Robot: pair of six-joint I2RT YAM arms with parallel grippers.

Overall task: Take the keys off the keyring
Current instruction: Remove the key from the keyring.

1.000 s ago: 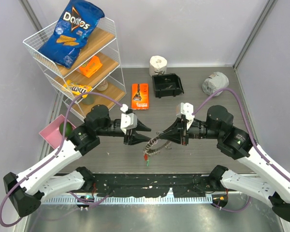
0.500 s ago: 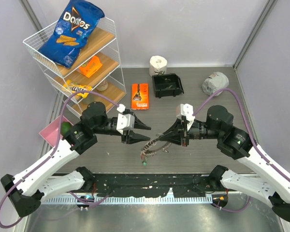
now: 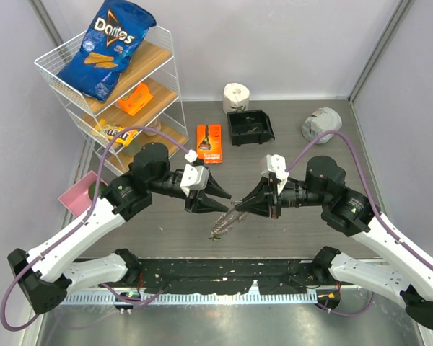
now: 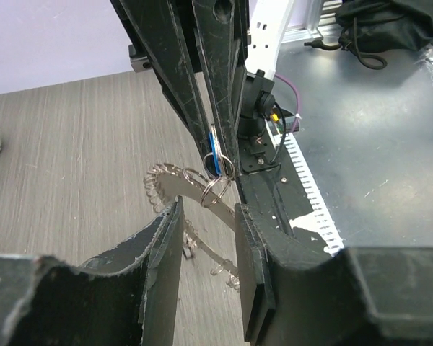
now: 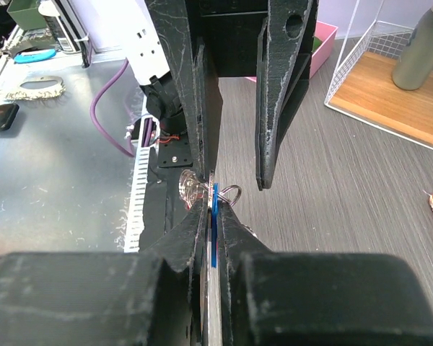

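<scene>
My right gripper (image 5: 213, 205) is shut on a blue-headed key (image 5: 214, 216), held edge-on above the table. That key hangs by a small split ring (image 4: 216, 189) on the keyring (image 3: 222, 222), a frilly silver loop that droops between the two grippers (image 4: 175, 179). More keys dangle at the loop's low end (image 3: 212, 238), too small to tell apart. My left gripper (image 4: 208, 216) faces the right one tip to tip, also seen from above (image 3: 222, 197). Its jaws stand apart, with the keyring's silver band crossing the gap and the split ring just beyond the fingertips.
A wire rack (image 3: 155, 108) with a Doritos bag (image 3: 110, 47) stands back left. An orange packet (image 3: 209, 143), a black bin (image 3: 250, 127), a white roll (image 3: 236, 97) and a grey crumpled lump (image 3: 320, 124) lie behind the grippers. A pink tray (image 3: 76, 198) sits left.
The left arm has swung in, and its gripper has edged closer to the right gripper's tip. The dangling keyring has swayed a little. The right arm has held still.
</scene>
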